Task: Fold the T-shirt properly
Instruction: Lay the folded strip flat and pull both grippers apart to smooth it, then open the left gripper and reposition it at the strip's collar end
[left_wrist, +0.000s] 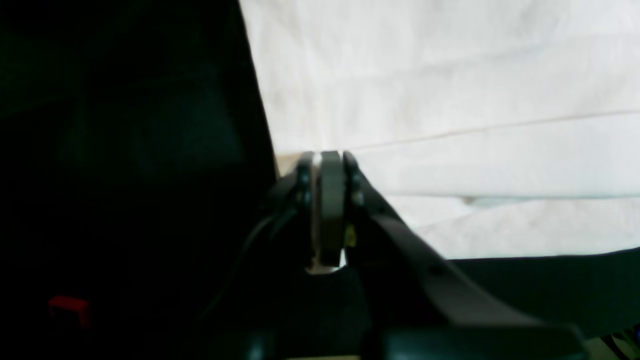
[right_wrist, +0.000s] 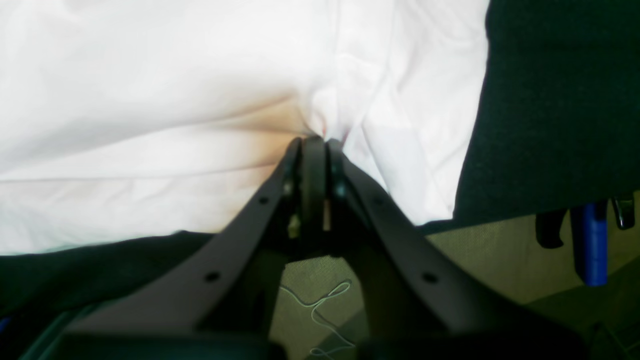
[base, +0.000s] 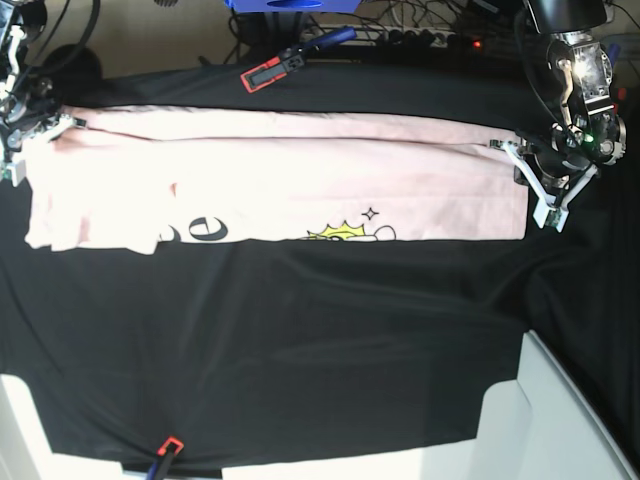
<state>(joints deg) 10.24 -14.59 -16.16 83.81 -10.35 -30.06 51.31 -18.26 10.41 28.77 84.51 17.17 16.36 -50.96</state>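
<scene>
The pale pink T-shirt (base: 300, 180) lies as a long folded band across the back of the black cloth, with black letters and a yellow graphic along its near edge. My right gripper (base: 68, 122) is at the shirt's far left corner. In the right wrist view it (right_wrist: 314, 140) is shut on puckered fabric of the T-shirt (right_wrist: 150, 100). My left gripper (base: 500, 147) is at the far right corner. In the left wrist view its jaws (left_wrist: 327, 157) stand almost together at the edge of the T-shirt (left_wrist: 450, 100), with a thin pale sliver between them.
The black table cloth (base: 300, 340) covers the table. A red-tipped clamp (base: 262, 77) grips its back edge and another clamp (base: 168, 447) its front edge. White panels (base: 560, 420) stand at the front right. A blue-handled clamp (right_wrist: 590, 240) hangs off the table's side.
</scene>
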